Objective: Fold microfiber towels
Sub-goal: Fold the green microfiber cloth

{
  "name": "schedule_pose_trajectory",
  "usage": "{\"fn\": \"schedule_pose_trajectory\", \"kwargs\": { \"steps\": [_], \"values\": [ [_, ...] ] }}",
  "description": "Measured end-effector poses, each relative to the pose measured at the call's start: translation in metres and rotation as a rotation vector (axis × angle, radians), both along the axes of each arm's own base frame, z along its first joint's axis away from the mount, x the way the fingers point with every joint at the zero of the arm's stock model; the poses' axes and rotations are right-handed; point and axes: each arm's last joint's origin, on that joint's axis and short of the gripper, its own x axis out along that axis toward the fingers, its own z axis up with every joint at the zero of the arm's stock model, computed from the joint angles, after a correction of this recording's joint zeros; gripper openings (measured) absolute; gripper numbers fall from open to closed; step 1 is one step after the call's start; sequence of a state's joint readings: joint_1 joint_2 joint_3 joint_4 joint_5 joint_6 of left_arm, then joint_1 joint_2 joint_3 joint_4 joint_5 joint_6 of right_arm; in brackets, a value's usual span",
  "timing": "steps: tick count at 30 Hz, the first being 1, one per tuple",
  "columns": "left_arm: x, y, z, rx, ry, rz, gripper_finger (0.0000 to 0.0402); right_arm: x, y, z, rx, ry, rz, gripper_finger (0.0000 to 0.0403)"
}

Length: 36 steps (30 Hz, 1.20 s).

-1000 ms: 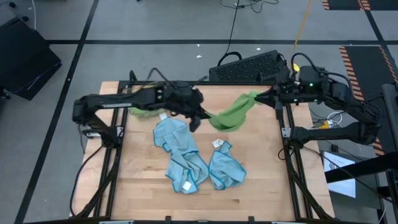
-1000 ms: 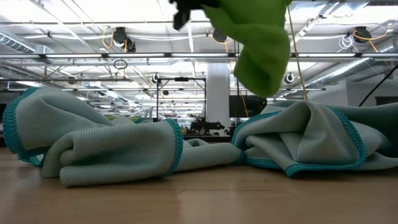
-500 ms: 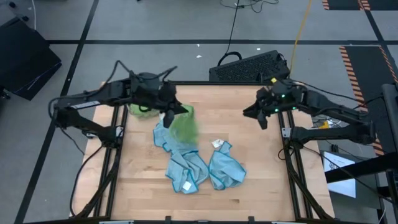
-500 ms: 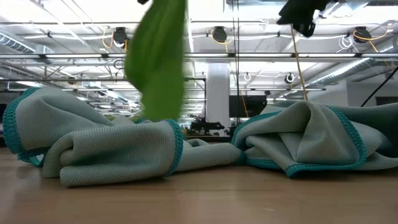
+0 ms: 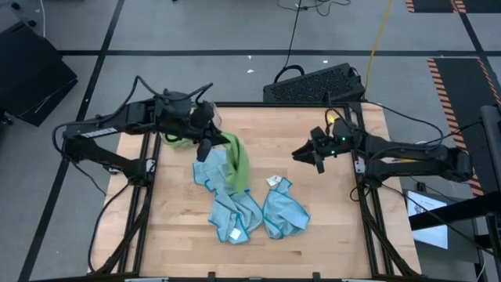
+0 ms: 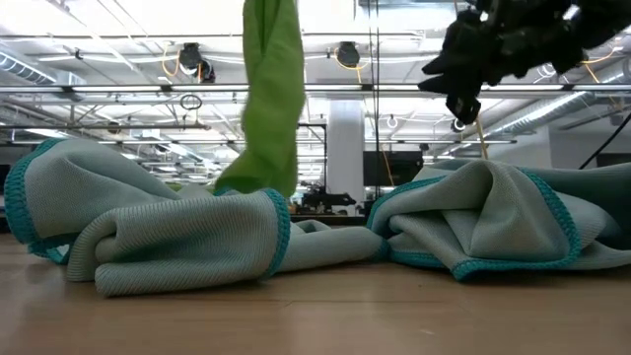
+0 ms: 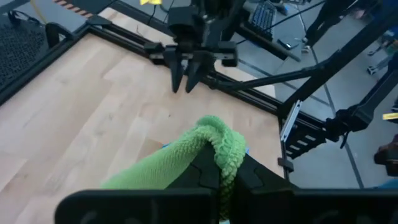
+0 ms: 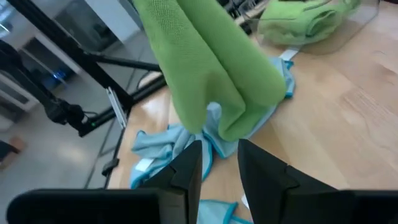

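Lime green towel (image 5: 237, 160) is soft, light and limp; it hangs in a long drape and gives no stiffness. Judgement: best taken at a corner or hem edge, pinched firmly, since the pile looks grippy rather than slick; nothing fragile here.

Left end effector (image 5: 210, 141) is clamped on the top of that green towel, holding it up above the bench (image 5: 313, 204). The towel's lower end hangs free above the blue towels (image 5: 235, 205), which lie crumpled just below and beside it, mid-bench. A second blue heap (image 5: 283, 210) sits touching them on the side away from the left arm, white tag (image 5: 274, 181) showing.

Right end effector (image 5: 318, 156) hovers empty, well apart from the green towel, across the bench from it, fingers slightly parted with nothing between them. In its wrist view the green towel hangs just ahead of the fingers (image 8: 186, 167).

More green cloth sits in a clear bin (image 8: 323, 28) behind the hanging towel, near the left arm.
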<state>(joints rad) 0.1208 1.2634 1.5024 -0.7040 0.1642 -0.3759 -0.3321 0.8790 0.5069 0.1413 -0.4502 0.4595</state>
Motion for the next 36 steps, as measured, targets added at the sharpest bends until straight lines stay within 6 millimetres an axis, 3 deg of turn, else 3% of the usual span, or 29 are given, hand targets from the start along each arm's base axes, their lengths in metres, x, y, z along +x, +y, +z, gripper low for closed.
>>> {"fn": "schedule_pose_trajectory", "kwargs": {
  "steps": [6,11,17,21,28,36],
  "values": [
    [0.002,-0.001,0.0,-0.002,-0.004,-0.003,0.0005,-0.005,0.002,-0.019,-0.06,-0.114,0.005,0.0098],
    [0.005,-0.001,0.004,-0.015,-0.052,0.006,0.0006,-0.005,0.007,-0.02,-0.049,-0.165,0.025,0.0098],
    [0.007,0.0,0.009,-0.009,-0.114,0.009,0.0009,0.012,0.026,-0.006,-0.093,-0.182,-0.013,0.0098],
    [0.007,0.0,0.009,-0.006,-0.114,0.014,0.0004,0.029,0.036,-0.005,-0.015,-0.137,0.014,0.0107],
    [0.007,0.001,0.01,0.005,-0.115,0.041,0.0006,0.058,0.053,-0.005,0.079,-0.064,0.12,0.0169],
    [0.007,0.004,0.01,0.006,-0.114,0.073,0.0008,0.078,0.055,0.002,-0.033,-0.078,-0.016,0.027]
  ]
}}
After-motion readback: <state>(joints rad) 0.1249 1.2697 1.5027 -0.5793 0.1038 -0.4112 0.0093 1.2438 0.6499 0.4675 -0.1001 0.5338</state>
